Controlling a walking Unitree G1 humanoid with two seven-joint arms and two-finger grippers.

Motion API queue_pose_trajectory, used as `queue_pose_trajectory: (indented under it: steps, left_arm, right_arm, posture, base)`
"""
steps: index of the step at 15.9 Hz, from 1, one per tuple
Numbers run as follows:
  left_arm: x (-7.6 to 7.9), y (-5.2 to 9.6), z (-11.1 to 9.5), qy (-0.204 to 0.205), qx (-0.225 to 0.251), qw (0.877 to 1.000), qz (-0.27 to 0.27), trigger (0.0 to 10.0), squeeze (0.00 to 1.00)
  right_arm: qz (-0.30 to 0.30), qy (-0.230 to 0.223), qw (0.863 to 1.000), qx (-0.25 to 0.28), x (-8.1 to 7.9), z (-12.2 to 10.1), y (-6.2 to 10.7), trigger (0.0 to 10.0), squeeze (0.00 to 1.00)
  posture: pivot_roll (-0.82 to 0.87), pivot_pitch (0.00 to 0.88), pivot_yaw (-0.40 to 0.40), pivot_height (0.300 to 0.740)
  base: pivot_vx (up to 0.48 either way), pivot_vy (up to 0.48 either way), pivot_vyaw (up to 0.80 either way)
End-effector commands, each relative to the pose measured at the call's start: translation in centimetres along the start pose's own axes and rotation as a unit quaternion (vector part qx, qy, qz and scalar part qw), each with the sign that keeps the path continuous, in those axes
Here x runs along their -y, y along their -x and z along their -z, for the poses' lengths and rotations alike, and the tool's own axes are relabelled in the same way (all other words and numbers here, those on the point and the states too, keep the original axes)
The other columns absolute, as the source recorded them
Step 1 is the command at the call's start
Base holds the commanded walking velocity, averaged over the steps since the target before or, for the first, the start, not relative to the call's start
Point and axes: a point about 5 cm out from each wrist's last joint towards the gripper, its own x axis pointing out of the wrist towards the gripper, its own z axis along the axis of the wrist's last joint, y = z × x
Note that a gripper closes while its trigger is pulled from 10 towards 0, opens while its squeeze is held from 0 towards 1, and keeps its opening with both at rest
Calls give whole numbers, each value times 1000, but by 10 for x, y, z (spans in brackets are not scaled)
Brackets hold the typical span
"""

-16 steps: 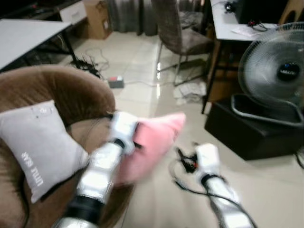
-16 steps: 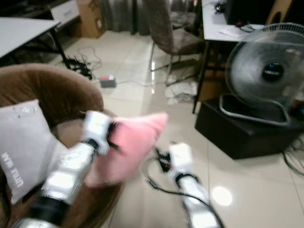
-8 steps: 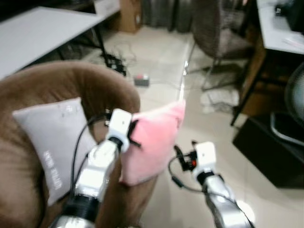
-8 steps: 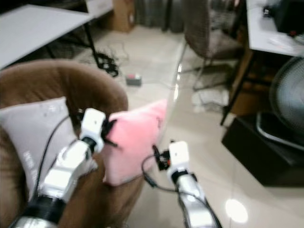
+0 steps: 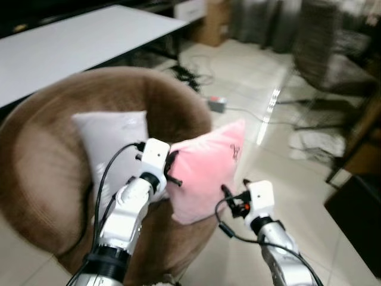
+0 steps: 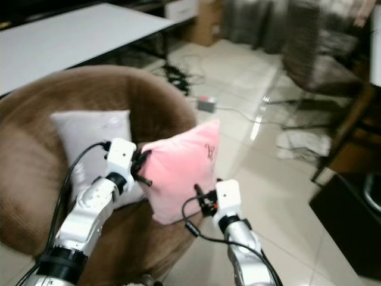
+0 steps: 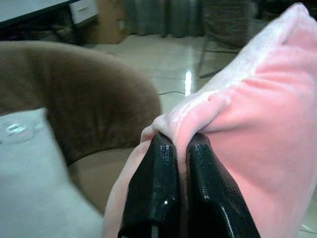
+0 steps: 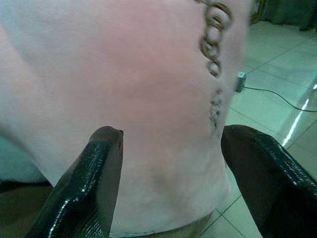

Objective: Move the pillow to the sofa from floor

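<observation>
The left hand (image 7: 177,163) pinches a fold of the pink pillow (image 5: 205,170), carrying it upright over the brown sofa (image 5: 53,155) seat. The right hand (image 8: 168,163), fingers spread, waits just in front of the pillow to steady it.

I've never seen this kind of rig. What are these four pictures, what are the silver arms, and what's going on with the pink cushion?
The two wide pictures come from a camera on a humanoid robot's head, looking down at its own silver arms. The other two come from cameras on its wrists, looking along the black fingers. The left hand is shut on an edge of the pink pillow, pinching a fold of fabric and holding it over the seat of the brown sofa. The right hand is open, its fingers apart close in front of the pillow's face. A grey pillow already leans against the sofa's back.
</observation>
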Motion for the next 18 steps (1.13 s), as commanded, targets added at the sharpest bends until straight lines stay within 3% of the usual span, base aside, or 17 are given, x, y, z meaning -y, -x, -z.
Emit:
queue_pose_trajectory:
  steps: [1,5,6,8,16,18]
  left_arm:
    - [-8,0,-9,-22,21,999,-24,0,0]
    - [-7,-1,-8,-38,16,999,-13,0,0]
    - [-6,-2,-8,-34,16,999,-16,0,0]
    - [-6,-3,-9,-36,17,999,-16,0,0]
    - [-16,-19,-19,-45,29,998,-15,0,0]
    - [-32,-37,-29,-45,18,998,-38,0,0]
  right_arm:
    - [0,-9,1000,-2,0,2,0,10000,322]
    - [1,9,1000,-15,-3,7,1,10000,294]
    - [2,8,1000,-18,-2,8,1,10000,247]
    - [3,9,1000,-17,-2,9,1,10000,243]
    - [1,12,1000,-6,-6,2,4,10000,251]
    - [0,8,1000,-7,-8,2,5,10000,251]
  posture:
    - [94,5,31,740]
    - [91,6,35,740]
    - [89,5,38,740]
    - [88,2,41,740]
    - [74,0,48,740]
    - [84,2,38,740]
  base:
    - [0,0,544]
    - [0,0,544]
    - [0,0,0]
    - [0,0,0]
    - [480,0,0]
    - [0,0,0]
